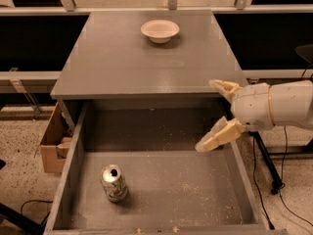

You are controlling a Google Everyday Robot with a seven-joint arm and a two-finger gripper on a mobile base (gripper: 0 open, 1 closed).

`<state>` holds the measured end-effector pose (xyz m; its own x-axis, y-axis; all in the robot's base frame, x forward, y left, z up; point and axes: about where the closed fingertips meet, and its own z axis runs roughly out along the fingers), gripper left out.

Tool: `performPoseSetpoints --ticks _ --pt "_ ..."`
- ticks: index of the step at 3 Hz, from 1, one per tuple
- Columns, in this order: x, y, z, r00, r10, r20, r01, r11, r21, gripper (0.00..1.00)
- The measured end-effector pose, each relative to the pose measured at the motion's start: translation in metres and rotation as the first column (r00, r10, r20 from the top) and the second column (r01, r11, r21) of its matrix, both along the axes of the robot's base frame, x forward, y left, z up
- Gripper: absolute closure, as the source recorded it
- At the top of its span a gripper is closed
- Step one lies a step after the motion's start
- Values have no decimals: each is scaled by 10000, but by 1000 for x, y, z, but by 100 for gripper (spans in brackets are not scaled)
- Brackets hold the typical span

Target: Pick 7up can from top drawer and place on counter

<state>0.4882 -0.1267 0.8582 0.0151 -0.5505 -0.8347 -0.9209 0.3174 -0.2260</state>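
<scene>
The 7up can (114,182) stands upright on the crumb-speckled floor of the open top drawer (161,180), near its front left corner. Its silver top with an open mouth faces up. My gripper (213,115) is at the right side of the drawer, above its right wall and just in front of the counter's (142,58) front edge. Its two cream fingers are spread wide apart and hold nothing. The upper finger (224,87) is level with the counter edge, the lower finger (217,137) points down into the drawer. The can is well to the left of and below the gripper.
A white bowl (160,30) sits at the back of the counter. A brown cardboard box (53,142) stands on the floor left of the drawer. A black stand leg and cables (266,165) are on the floor to the right.
</scene>
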Motion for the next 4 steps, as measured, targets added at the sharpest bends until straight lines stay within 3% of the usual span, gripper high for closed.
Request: performPoseSetpoints --ticks 1,2,4 --pt "-1 32 -59 9989 287 -358 -251 9950 966 0" --pt "-11 73 -116 9943 845 -651 -715 9809 1807 0" --pt "-34 147 -177 9754 2015 -898 -1685 9432 2862 0"
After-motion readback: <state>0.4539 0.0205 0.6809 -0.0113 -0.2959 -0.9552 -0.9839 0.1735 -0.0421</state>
